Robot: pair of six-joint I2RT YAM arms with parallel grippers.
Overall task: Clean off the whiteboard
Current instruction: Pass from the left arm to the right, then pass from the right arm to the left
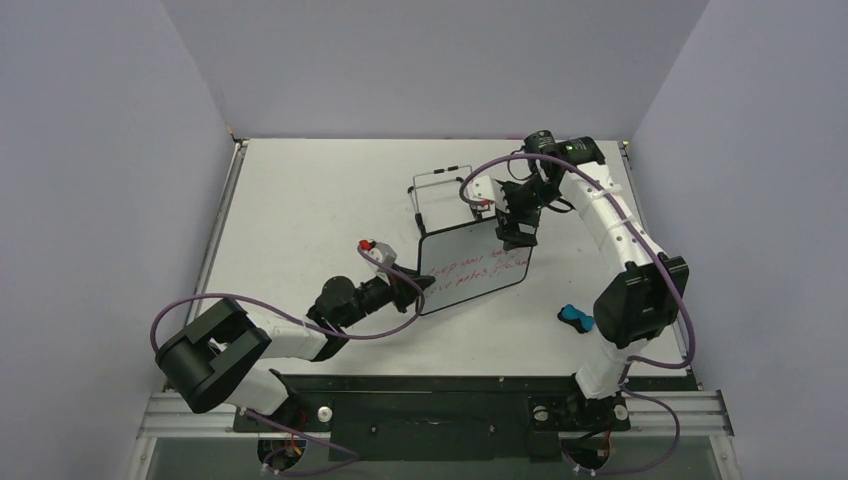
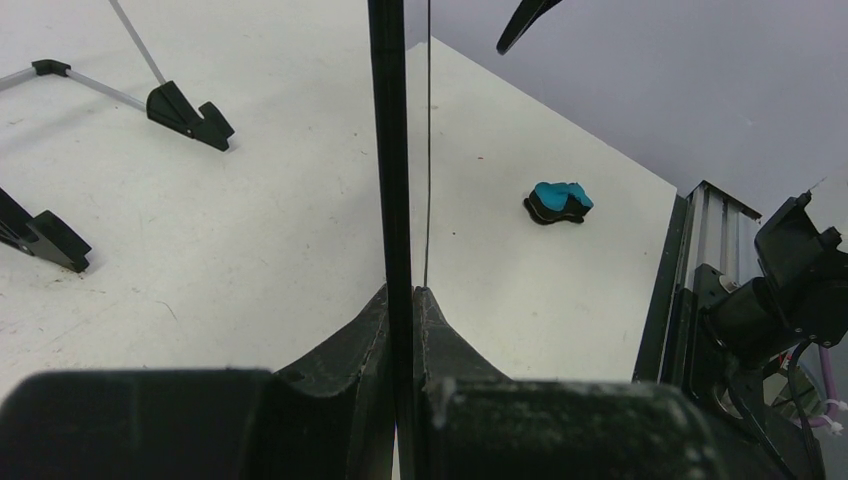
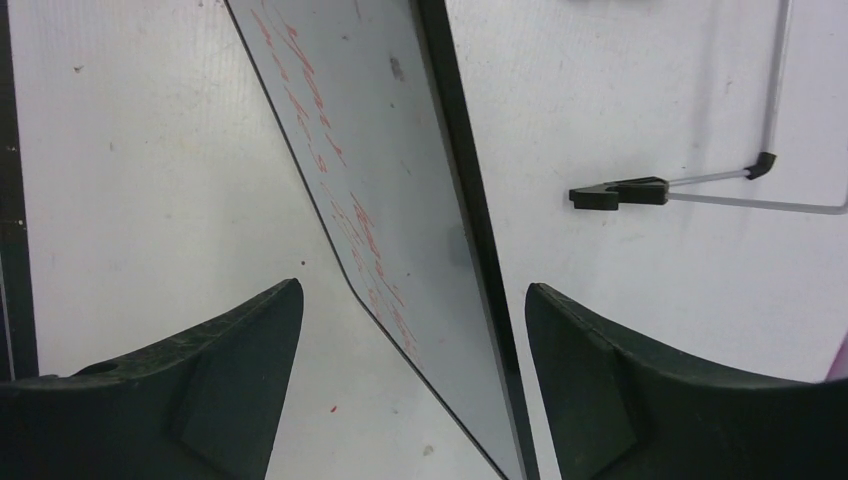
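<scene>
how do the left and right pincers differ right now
The left pincer is shut on the whiteboard's thin edge. The right pincer is open, its fingers straddling the board without clamping it. The left pincer is at the board's left edge, while the right pincer is at its far right corner, nearer the wire stand. Both have black fingers and are at the board, and neither is at the blue eraser.

**Finishes on and around the whiteboard**

The whiteboard [image 3: 400, 200] has a smooth, glossy face inside a thin black frame that looks like plastic. Beside the whiteboard, the stand [image 3: 780, 120] is thin, bright metal wire with matt black feet. Under the whiteboard, the table [image 1: 300, 220] is matt white and scuffed. The right gripper [image 3: 412, 288] has 2 matt, grainy black fingers. Right of the whiteboard, the eraser [image 2: 558, 195] looks matt blue on black.
</scene>
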